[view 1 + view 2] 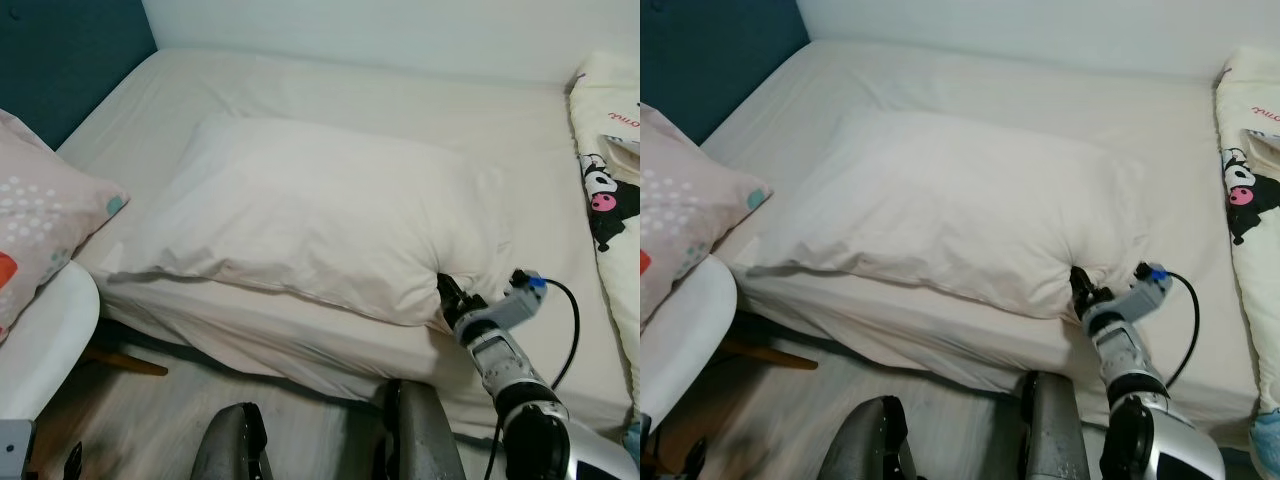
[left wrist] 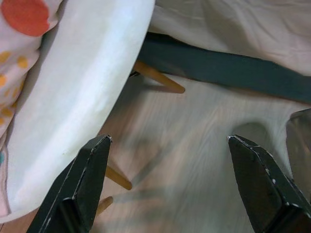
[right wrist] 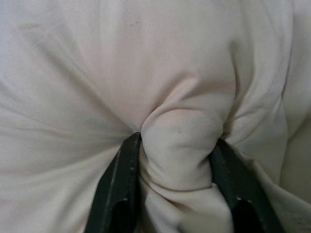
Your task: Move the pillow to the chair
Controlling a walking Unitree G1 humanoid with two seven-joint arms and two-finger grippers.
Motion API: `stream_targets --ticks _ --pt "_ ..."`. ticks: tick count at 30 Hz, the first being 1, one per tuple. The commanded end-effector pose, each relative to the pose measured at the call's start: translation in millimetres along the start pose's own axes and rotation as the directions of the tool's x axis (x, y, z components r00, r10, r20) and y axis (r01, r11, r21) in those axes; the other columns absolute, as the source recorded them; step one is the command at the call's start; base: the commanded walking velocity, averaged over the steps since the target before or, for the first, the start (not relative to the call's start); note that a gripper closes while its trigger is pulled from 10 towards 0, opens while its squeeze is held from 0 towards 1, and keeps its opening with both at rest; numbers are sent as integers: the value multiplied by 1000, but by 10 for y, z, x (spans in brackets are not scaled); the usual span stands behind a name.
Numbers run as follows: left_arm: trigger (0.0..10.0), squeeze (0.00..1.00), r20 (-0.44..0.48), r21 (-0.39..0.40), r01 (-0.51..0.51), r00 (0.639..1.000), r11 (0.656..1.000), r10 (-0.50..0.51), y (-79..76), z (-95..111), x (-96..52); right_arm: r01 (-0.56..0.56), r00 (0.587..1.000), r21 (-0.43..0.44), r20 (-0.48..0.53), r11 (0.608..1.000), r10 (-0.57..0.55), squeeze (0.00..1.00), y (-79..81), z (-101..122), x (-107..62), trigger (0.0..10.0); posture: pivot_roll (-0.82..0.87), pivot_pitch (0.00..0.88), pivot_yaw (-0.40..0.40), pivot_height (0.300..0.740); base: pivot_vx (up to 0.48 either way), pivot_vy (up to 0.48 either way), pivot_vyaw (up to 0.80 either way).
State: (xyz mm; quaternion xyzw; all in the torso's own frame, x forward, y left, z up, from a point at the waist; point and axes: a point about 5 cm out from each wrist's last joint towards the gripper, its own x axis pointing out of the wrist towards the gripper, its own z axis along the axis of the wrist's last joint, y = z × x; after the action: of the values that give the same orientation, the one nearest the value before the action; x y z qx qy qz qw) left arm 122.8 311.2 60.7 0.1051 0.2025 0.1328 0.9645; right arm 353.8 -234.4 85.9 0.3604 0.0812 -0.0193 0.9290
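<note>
A: Where does the pillow [image 1: 320, 215] lie?

B: Flat on the bed [image 1: 300, 90], near the bed's front edge, long side running across. It is cream-white, much the same tone as the sheet under it.

A: And the right arm?

B: It reaches forward and up from the lower corner of the head views, silver forearm angled toward the pillow's near right corner. A black cable [image 1: 572, 320] loops off the wrist beside a small blue part. The right pincer [image 1: 447, 296] has its fingers pushed into that corner.

A: Is it holding?

B: Yes. In the right wrist view the two black fingers [image 3: 119, 189] sit on either side of a bunched fold of the pillow's cloth, squeezed tight between them, with creases fanning out from the pinch.

A: The left arm?

B: Low, left of the pillow, over the wooden floor [image 2: 194, 145]. The left pincer [image 2: 167, 184] is spread wide, nothing between its fingers. It looks down beside the white chair [image 1: 40, 340].

A: What is on the chair?

B: A pink cushion [image 1: 45, 220] with white dots and a red patch rests on its seat. The chair stands left of the pillow, just off the bed's corner, on slim wooden legs.

A: Anything right of the pillow?

B: A cartoon-print blanket [image 1: 610, 190] along the bed's far right side, apart from the pillow.
</note>
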Motion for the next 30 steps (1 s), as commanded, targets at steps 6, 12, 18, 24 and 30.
stream_targets --ticks 6,12,18,24,30 --pt "10000 0 -26 -9 -22 999 1000 22 -5 49 -34 -37 992 -76 -121 996 28 0 137 -160 52 0 155 283 32 505 0 0 0" --pt "10000 0 -1 -36 -50 999 998 50 -14 160 27 -65 987 -156 -158 986 40 0 207 -153 85 0 140 255 16 505 0 0 0" --pt "10000 0 79 -77 -146 985 986 152 98 408 191 -210 971 -188 -155 959 183 0 496 -81 179 0 117 190 -11 505 0 0 0" --pt "10000 0 222 -165 -252 932 954 285 189 920 365 -480 877 -103 -43 871 478 0 983 214 254 0 92 99 -42 519 0 0 0" --pt "10000 0 393 -292 -179 873 940 289 55 1451 468 -654 748 -135 33 745 663 0 1412 502 230 0 68 0 -73 543 0 0 0"
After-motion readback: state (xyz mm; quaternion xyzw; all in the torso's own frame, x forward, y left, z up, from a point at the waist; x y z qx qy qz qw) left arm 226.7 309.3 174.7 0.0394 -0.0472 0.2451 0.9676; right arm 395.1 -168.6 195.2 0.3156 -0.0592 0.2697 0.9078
